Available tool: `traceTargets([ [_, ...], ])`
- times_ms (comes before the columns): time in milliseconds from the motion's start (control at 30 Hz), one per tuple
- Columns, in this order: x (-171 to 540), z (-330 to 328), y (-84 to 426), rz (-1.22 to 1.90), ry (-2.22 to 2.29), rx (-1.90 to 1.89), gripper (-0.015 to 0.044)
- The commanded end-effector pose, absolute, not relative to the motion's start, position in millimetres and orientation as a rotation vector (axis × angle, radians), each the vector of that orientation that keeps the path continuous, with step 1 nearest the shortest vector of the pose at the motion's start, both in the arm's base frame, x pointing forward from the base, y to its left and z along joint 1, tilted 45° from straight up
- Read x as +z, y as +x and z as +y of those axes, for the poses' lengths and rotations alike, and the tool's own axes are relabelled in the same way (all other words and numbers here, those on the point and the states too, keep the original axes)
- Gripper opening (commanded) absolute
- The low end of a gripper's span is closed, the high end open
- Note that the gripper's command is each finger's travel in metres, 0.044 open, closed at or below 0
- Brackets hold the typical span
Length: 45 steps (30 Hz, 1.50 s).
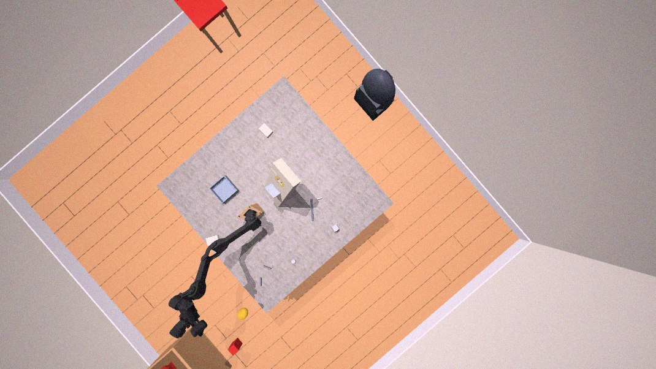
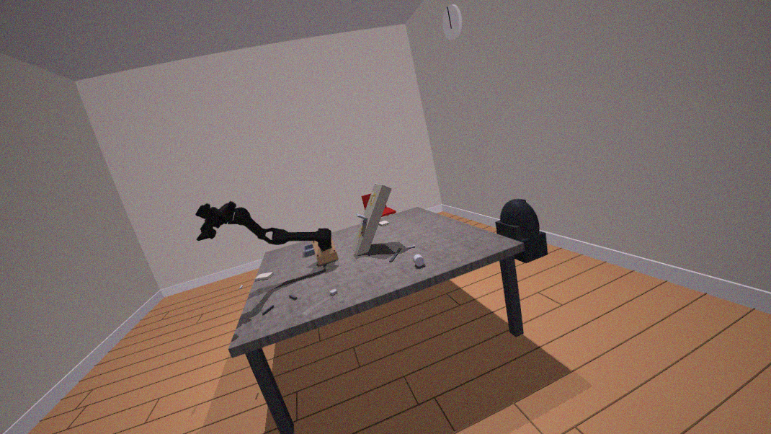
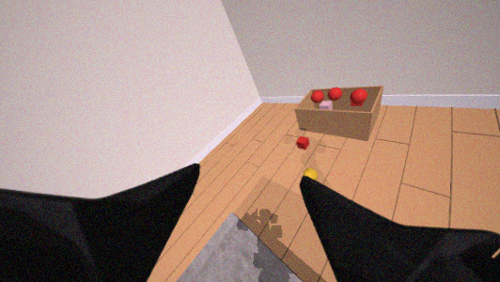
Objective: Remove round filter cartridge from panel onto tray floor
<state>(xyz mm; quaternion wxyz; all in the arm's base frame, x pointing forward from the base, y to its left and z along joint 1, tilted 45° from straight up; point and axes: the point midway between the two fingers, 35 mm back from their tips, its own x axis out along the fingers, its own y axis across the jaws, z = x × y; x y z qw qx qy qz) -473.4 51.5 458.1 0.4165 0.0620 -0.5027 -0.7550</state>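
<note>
One arm with one gripper, its two fingers spread wide with nothing between them. One surface bears one leaning service panel and one blue tray. On the floor: one wooden crate holding three red balls, one red cube, one yellow ball. One red chair. One wall clock.
</note>
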Motion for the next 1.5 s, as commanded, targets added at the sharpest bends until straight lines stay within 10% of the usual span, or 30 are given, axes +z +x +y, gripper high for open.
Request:
traceTargets([
  [0, 460, 50, -472, -1.258, 0.153, -1.892, 0.0374],
  [333, 547, -33, -379, -1.048, 0.057, -1.724, 0.0112],
  [1467, 600, -108, 101, -0.315, -0.353, -0.947, 0.0112],
])
